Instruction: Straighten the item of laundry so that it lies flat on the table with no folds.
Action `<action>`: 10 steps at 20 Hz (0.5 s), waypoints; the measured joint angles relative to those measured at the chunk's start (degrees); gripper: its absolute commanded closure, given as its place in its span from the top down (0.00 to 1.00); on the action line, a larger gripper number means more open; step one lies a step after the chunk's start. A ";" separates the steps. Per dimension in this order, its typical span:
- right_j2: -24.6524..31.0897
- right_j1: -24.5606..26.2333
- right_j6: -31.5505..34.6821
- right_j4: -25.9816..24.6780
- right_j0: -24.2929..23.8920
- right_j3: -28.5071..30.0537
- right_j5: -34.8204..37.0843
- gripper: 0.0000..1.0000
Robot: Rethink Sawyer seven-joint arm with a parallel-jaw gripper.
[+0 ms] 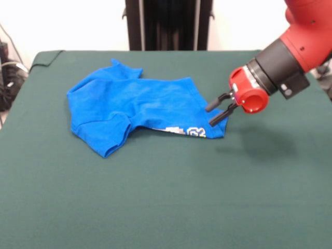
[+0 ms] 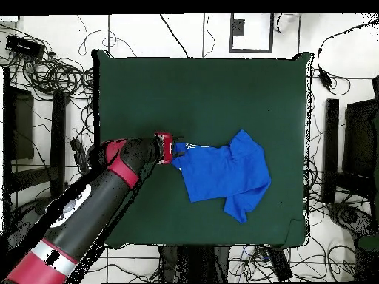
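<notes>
The blue T-shirt (image 1: pixel 132 109) lies crumpled on the green table (image 1: pixel 166 197), left of centre. Its lower hem is folded over, so a strip of white lettering (image 1: pixel 187 131) shows at the near right corner. One sleeve (image 1: pixel 106 137) sticks out toward the front and another part bunches at the far side. My gripper (image 1: pixel 211 115) is low at the shirt's right edge with its two black fingers apart, the lower finger (image 1: pixel 218 118) over the hem corner. In the overhead view the gripper (image 2: pixel 178 150) meets the shirt's (image 2: pixel 222 171) left corner.
A dark stand (image 1: pixel 168 23) stands behind the table's far edge. Cables (image 2: pixel 52 70) and dark stands (image 2: pixel 329 140) surround the table on the floor. The red arm (image 2: pixel 111 185) reaches across the table's left side in the overhead view.
</notes>
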 measured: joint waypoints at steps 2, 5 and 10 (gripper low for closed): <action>0.00 0.04 0.00 -0.12 -0.04 0.14 -0.39 1.00; 0.01 0.13 0.00 -0.18 -0.14 0.22 -0.97 1.00; 0.26 0.15 0.00 -0.18 -0.13 0.23 -1.00 1.00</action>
